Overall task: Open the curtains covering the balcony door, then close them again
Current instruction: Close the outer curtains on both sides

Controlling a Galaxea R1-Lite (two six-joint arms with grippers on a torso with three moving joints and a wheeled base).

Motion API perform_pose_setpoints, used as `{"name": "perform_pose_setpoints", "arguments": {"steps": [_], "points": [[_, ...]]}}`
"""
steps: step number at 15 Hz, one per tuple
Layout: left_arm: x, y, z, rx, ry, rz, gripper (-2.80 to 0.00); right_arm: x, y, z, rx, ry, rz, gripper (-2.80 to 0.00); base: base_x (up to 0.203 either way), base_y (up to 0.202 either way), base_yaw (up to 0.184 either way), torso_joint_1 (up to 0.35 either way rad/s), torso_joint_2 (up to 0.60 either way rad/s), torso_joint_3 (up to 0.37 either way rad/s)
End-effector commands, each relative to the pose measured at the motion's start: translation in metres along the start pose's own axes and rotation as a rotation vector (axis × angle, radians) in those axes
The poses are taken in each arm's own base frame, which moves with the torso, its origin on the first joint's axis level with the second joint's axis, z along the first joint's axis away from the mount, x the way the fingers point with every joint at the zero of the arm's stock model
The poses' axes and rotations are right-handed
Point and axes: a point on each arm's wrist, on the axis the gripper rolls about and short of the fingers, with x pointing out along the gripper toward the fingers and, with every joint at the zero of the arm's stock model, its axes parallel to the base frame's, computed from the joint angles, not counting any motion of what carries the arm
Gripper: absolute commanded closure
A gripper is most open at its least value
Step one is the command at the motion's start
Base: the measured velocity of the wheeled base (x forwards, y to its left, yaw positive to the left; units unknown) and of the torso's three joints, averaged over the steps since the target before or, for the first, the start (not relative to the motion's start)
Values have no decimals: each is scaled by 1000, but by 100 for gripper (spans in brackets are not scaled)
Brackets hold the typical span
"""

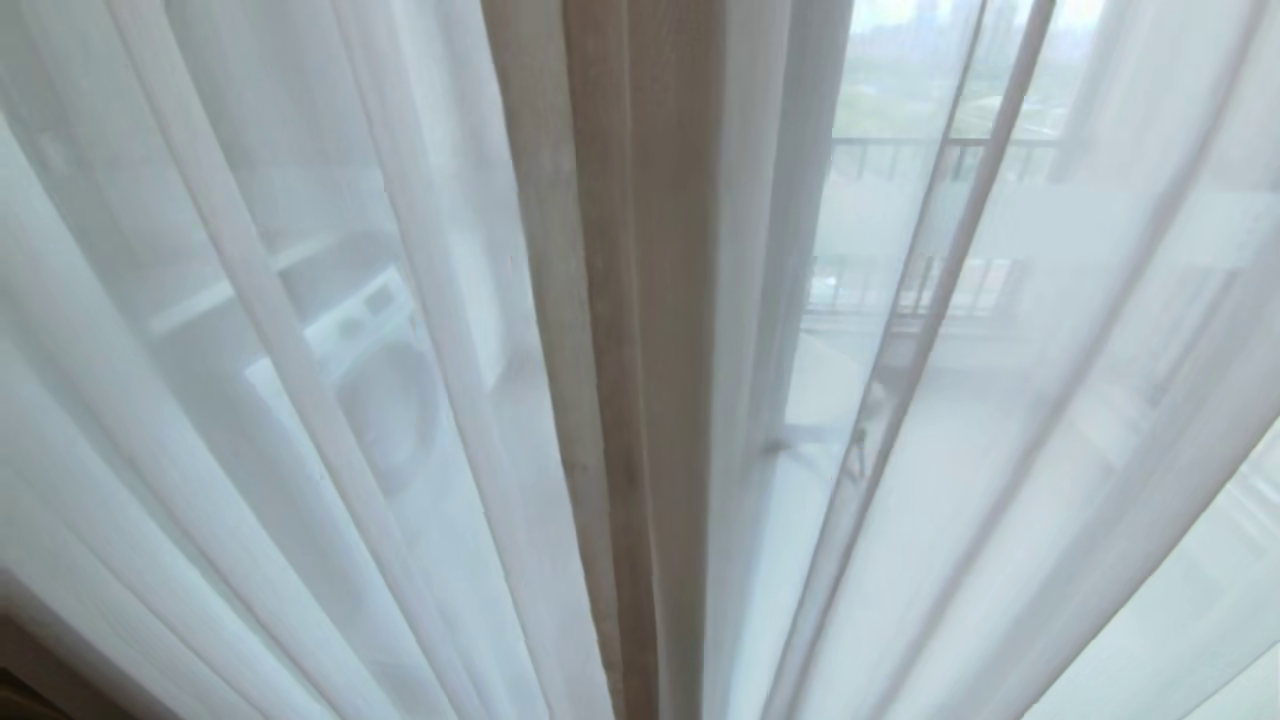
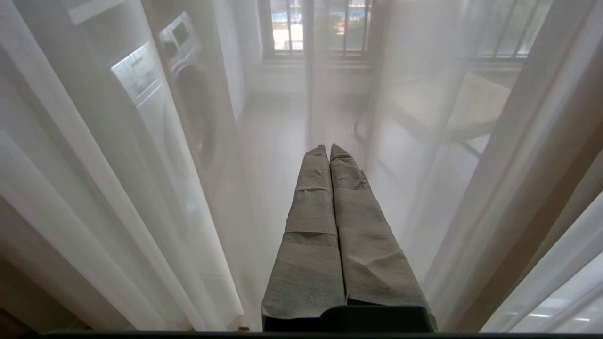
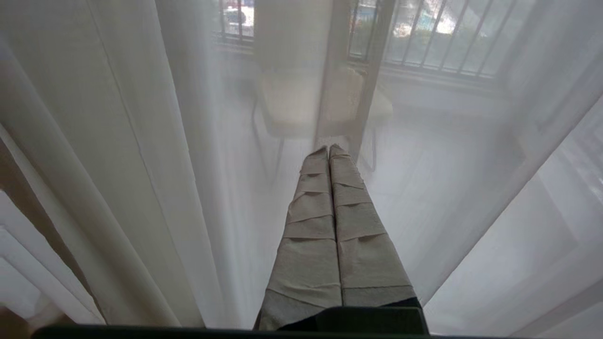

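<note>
A: Nearest the head camera, the curtains (image 1: 640,400) are hanging drawn shut and filling the whole view. The white sheer layer (image 1: 300,420) is spreading in long folds to both sides, and a strip of the thicker beige-grey layer (image 1: 640,300) is running down the middle.

B: Noting the grippers. Neither arm is showing in the head view. In the left wrist view the left gripper (image 2: 329,147) is pointing at the sheer with its two wrapped fingers (image 2: 313,197) pressed together, clenched on nothing. Whether the tips are touching the fabric I cannot tell.

A: Same for the right gripper (image 3: 329,147): wrapped fingers (image 3: 358,212) clenched, empty, aimed at the sheer (image 3: 188,165).

B: And the balcony door?

A: It is sitting behind the sheers. A dark upright of its frame (image 3: 372,84) is showing through the cloth in the right wrist view; the handle is not making itself out.

B: Through the fabric on the left, a front-loading washing machine (image 1: 385,390) is showing. Straight ahead and to the right, a chair (image 3: 292,103) is standing on the pale balcony floor (image 2: 282,141), and a black railing (image 1: 940,150) is crossing the outer window beyond.

A: In the bottom left corner of the head view, a sliver of darker floor (image 1: 30,680) is peeking out past the curtain hem.
</note>
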Motion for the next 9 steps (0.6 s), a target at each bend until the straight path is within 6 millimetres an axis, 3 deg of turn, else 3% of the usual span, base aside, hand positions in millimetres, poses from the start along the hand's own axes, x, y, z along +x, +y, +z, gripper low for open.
{"name": "perform_pose_setpoints", "arguments": {"steps": [1, 9], "points": [[0, 0, 0, -5, -2, 1, 0, 0, 0, 0, -1, -1, 1, 0, 0, 195, 1, 2, 2, 2], [0, 0, 0, -5, -2, 1, 0, 0, 0, 0, -4, -2, -1, 0, 0, 192, 0, 3, 3, 2]]}}
